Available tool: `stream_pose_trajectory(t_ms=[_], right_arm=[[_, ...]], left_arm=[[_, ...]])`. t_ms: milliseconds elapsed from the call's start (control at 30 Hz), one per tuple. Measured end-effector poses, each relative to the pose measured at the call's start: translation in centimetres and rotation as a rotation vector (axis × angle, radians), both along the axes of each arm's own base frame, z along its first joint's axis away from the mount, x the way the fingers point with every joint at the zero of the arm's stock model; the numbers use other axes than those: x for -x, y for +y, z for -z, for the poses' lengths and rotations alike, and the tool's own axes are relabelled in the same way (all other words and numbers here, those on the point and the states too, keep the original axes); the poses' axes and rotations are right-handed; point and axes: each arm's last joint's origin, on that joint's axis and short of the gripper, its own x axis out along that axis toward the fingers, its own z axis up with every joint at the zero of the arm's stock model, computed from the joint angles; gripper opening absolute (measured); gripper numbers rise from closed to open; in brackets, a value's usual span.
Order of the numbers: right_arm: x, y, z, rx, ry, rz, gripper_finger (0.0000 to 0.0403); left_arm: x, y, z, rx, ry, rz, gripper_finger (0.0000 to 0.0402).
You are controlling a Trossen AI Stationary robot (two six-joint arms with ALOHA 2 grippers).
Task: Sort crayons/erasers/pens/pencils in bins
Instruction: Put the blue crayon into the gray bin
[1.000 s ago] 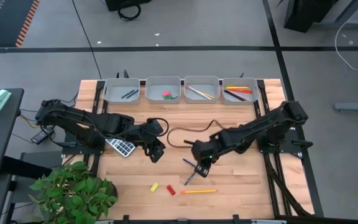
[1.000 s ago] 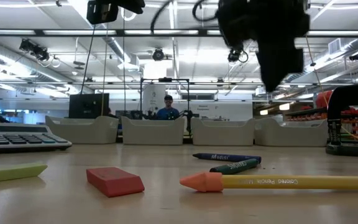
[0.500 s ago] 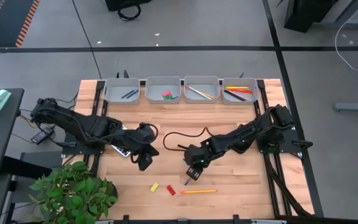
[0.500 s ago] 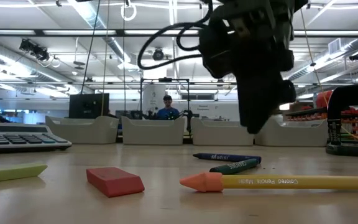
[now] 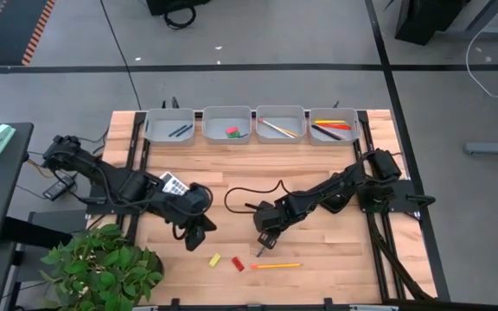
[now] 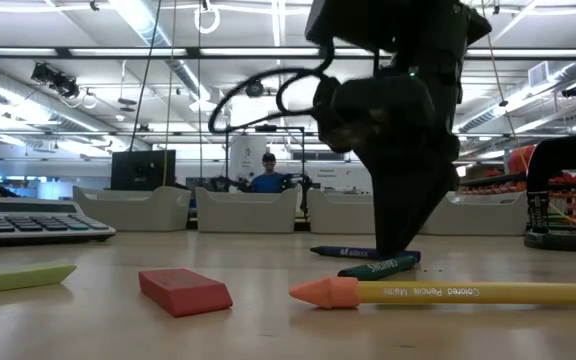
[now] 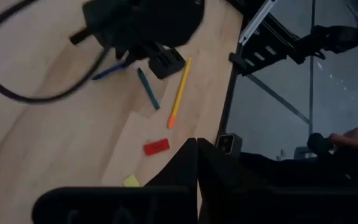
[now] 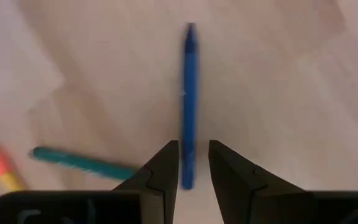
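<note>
The right tool is lowered to the wooden surface near its front middle, and its 2 fingers are seen set on either side of a blue crayon, narrowly spread, with the crayon's near end lying in the gap between them. Whether the pads touch the crayon cannot be told. In the low view the same tool is shown coming down onto the blue crayon, with a green crayon lying just in front of it. A long yellow pencil with an orange tip is found just beyond the green crayon, toward the front edge.

A red eraser and a yellow eraser are placed close together on the surface, left of the pencil. The left tool is held above the surface near the 2 erasers; its fingers are pressed together with nothing between them. A grey calculator is seen beside the left arm.

4 grey bins are lined along the far edge, well apart from both tools. Dark items are held in the 1st, red and green erasers in the 2nd, thin sticks in the 3rd and 4th.
</note>
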Motion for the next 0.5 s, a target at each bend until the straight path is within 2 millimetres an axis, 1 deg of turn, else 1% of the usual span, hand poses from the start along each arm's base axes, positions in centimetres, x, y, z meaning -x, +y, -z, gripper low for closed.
stream_pose_trajectory(t_ms=[200,367,500], right_arm=[[-0.16,-0.13,0.38,0.007,0.004,-0.016,0.0098],[-0.15,-0.08,0.41,0.017,0.002,-0.051,0.0098],[-0.15,-0.09,0.42,0.024,0.0,-0.074,0.009]], left_arm=[[0.39,-0.73,0.02,0.03,0.012,-0.002,0.0018],[0.53,-0.98,0.03,0.044,0.017,-0.006,0.0023],[0.52,-0.97,0.02,0.041,0.013,-0.014,0.0019]])
